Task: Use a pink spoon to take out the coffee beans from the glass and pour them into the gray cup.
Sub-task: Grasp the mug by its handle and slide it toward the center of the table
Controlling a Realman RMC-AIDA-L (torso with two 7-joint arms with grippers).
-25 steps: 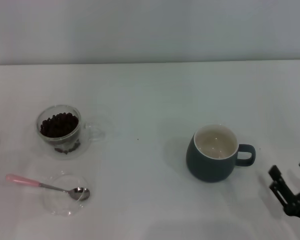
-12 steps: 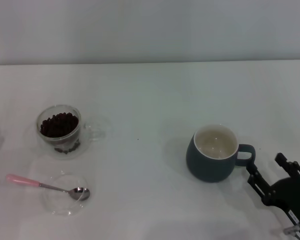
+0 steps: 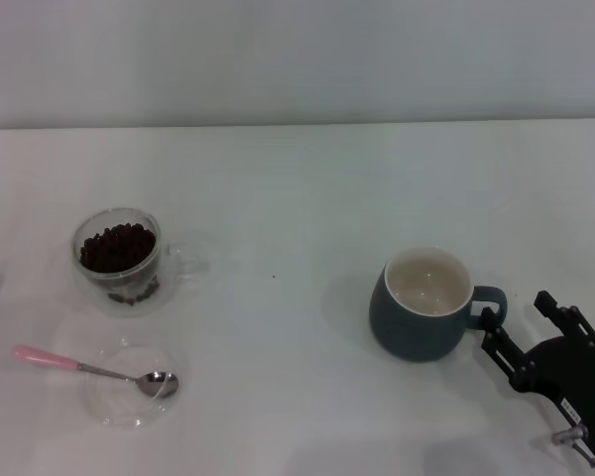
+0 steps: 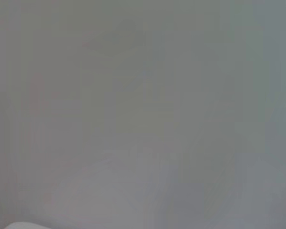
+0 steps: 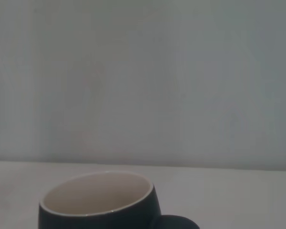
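The glass (image 3: 119,260) full of dark coffee beans (image 3: 116,247) stands at the left of the white table, its clear handle pointing right. In front of it the pink spoon (image 3: 89,369) lies with its metal bowl resting in a flat clear dish (image 3: 129,387) and its pink handle pointing left. The gray cup (image 3: 426,302) stands at the right, cream inside and empty, handle to the right; it also shows in the right wrist view (image 5: 100,205). My right gripper (image 3: 518,310) is open just right of the cup's handle, one fingertip (image 3: 490,315) close beside it. The left gripper is out of view.
The white table (image 3: 297,198) runs back to a pale wall. The left wrist view shows only a plain grey surface.
My right gripper has come in from the lower right toward the gray cup and now sits close beside its handle. Cup, glass and spoon have stayed put.
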